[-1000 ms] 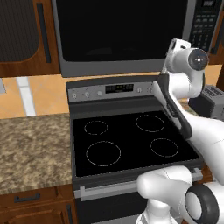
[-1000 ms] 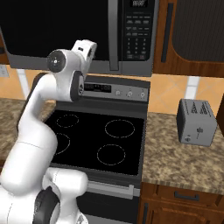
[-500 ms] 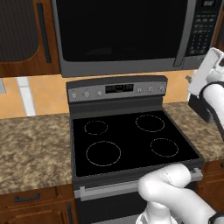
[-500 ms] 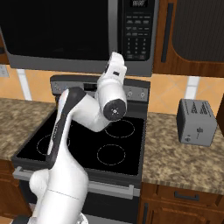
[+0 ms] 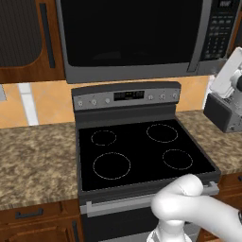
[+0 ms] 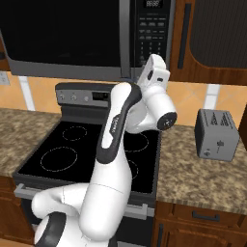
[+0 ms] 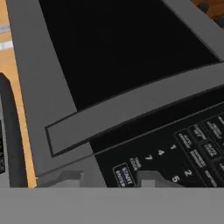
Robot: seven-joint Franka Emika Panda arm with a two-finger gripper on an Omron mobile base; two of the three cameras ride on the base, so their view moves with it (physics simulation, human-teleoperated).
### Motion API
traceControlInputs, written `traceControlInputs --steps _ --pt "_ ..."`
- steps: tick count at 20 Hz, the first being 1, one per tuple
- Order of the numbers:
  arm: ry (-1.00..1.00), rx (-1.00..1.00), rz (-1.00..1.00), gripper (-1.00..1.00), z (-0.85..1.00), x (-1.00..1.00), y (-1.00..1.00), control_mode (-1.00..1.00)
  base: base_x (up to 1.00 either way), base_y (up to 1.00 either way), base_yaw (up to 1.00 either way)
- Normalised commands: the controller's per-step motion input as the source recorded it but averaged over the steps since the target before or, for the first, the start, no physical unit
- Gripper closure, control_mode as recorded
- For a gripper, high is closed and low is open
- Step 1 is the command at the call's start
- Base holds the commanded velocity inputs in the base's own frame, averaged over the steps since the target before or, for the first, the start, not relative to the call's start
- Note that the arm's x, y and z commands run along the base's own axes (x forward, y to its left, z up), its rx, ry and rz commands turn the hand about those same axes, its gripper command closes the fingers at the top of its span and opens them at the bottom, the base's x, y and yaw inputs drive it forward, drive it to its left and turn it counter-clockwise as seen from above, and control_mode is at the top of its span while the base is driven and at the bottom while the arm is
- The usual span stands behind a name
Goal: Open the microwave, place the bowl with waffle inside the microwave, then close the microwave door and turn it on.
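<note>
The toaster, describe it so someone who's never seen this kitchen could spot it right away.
Find the black stove under the microwave, then look along the speckled stone counter to the stove's right. The toaster stands there alone, a small upright grey box, unlike the wide microwave mounted up among the wooden cabinets.

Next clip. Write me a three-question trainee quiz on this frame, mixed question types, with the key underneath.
1. True or false: the microwave door stands open.
2. Multiple choice: what sits on the counter to the right of the stove? A) a kettle B) a grey toaster C) a cutting board
3. Fill in: in the hand view, the camera looks closely at the microwave's door handle and the ___ beside it.

Key
1. False: it lies flush with the microwave front, shut.
2. B.
3. Keypad, with number keys and a START button showing.
</note>
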Motion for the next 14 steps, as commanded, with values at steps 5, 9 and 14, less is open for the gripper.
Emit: traceControlInputs --steps 5,9,14 --pt "-0.02 0.0 0.0 1.0 0.02 0.76 -0.02 -1.0 0.0 0.0 0.0" --pt "-0.07 0.0 -0.03 1.0 0.12 0.56 -0.03 -1.0 0.0 0.0 0.0" --pt "-0.07 0.0 -0.07 1.0 0.15 0.39 0.0 -1.0 0.0 0.0 0.0"
